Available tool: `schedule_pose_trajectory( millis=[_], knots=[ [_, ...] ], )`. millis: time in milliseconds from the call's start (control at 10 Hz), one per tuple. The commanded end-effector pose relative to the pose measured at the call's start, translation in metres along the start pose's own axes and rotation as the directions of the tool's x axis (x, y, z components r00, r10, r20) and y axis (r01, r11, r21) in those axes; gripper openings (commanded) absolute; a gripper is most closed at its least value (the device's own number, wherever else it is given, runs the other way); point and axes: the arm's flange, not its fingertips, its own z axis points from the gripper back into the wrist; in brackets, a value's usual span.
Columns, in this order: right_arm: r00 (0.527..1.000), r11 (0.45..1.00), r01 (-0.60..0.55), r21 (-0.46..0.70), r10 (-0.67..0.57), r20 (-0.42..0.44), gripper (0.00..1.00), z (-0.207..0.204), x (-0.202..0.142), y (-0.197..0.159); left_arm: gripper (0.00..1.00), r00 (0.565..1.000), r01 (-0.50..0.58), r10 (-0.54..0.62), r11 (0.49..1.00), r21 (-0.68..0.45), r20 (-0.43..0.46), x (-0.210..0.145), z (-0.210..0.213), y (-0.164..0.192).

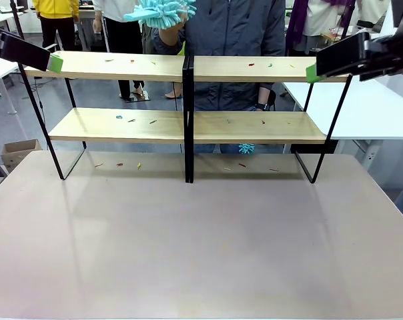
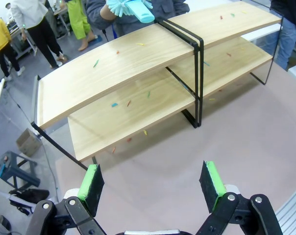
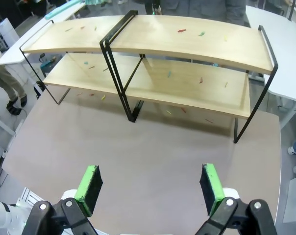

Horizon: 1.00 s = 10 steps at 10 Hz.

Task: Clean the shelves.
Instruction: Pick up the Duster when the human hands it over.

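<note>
The shelves (image 1: 88, 125) are set across the far half of the brownish-pink desk (image 1: 201, 247). They form a wide two-tier rack of long light-wood boards on a thin black frame, with a black divider at the middle. Small coloured scraps (image 1: 119, 117) are scattered over both boards, and more are seen on the desk under the lower board.

The left pincer (image 2: 151, 172) is held above the desk off the rack's left front corner. Its green pads are spread wide and nothing is gripped between them. The right pincer (image 3: 149, 182) is held likewise off the rack's right front side, its pads also spread wide and bare. In the front view one green pad of each pincer is seen against an outer end of the upper board, but the wrist views show both pincers apart from the rack.

A person in a dark grey jacket (image 1: 235, 33) is seen behind the shelves, near the divider. A fluffy turquoise duster (image 1: 160, 12) is held in the person's hand (image 1: 171, 31), raised above the upper board and clear of it. A small turquoise tuft (image 1: 246, 148) is seen just below the lower board's edge, right of the divider; what it belongs to cannot be told.

A cardboard box (image 1: 18, 152) is seen on the floor to the left, and a white table (image 1: 361, 107) lies beyond the rack's right end.
</note>
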Motion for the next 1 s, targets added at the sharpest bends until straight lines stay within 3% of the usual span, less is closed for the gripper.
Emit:
schedule_pose_trajectory(
  millis=[0, 100, 600, 700, 800, 900],
  knots=[
    [0.998, 0.999, -0.025, -0.022, 0.026, 0.049, 1.00, -0.012, -0.047, -0.022, 1.00, 1.000, -0.002, 0.002, 1.000, 0.002, 0.005, 0.000, 0.001, 0.001],
    [1.000, 1.000, 0.000, 0.000, 0.000, 0.000, 1.00, 0.000, 0.000, 0.000, 1.00, 1.000, -0.002, 0.002, 1.000, 0.002, 0.005, 0.000, 0.001, 0.001],
    [1.000, 1.000, 0.000, 0.000, 0.000, 0.000, 1.00, 0.000, 0.000, 0.000, 1.00, 1.000, 0.000, 0.000, 1.000, 0.000, 0.000, 0.000, 0.000, 0.000],
    [1.000, 1.000, 0.000, 0.000, 0.000, 0.000, 1.00, 0.000, 0.000, 0.000, 1.00, 0.992, 0.027, -0.052, 0.976, -0.214, -0.114, 0.014, -0.001, -0.002],
    [1.000, 1.000, 0.000, 0.000, 0.000, 0.000, 1.00, 0.000, 0.000, 0.000, 1.00, 0.958, -0.059, -0.070, 0.901, -0.430, -0.277, 0.037, -0.010, 0.008],
    [1.000, 1.000, 0.000, 0.000, 0.000, 0.000, 1.00, 0.000, 0.000, 0.000, 1.00, 0.911, -0.181, -0.123, 0.737, -0.651, -0.393, 0.066, -0.030, 0.026]
  ],
)
